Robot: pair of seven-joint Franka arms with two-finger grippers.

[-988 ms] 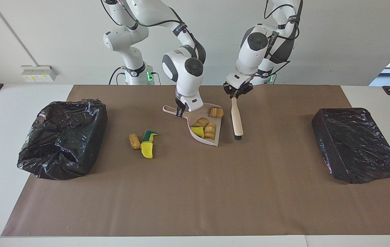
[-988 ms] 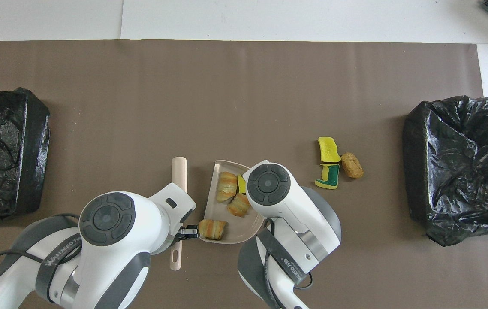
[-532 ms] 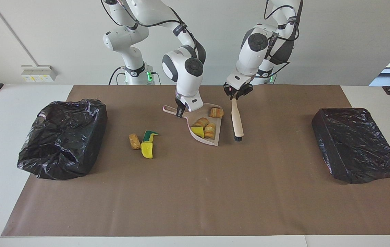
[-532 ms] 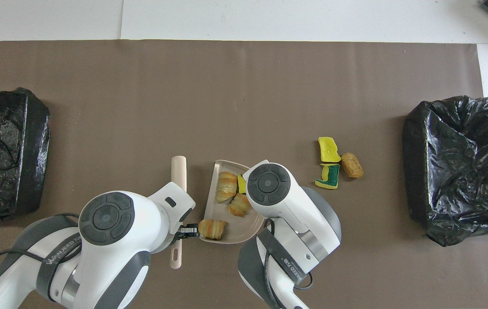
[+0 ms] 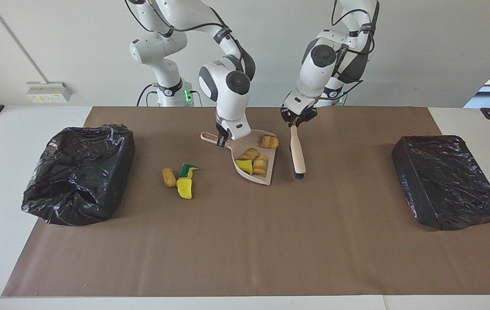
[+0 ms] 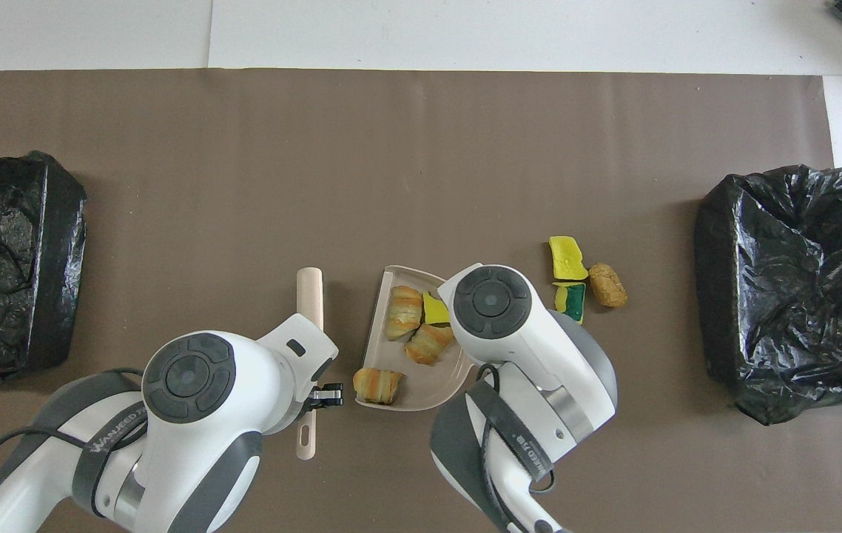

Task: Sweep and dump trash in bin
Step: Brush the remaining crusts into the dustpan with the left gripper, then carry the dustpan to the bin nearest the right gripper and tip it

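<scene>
Right claw [image 5: 221, 140] was clamped on the dustpan [image 5: 271, 168] handle, the pan carrying 4 trash pieces [image 5: 255, 160] with its open lip pointing left, towards the brush. Left claw [image 5: 295, 122] was closed on the brush [image 5: 298, 153], which lay lengthwise just beside the pan. I judged the dump turned on the bin [image 5: 79, 172] at the right arm's end, past 3 loose bits [image 5: 179, 177] on the counter [image 5: 245, 241] between pan and bin.
</scene>
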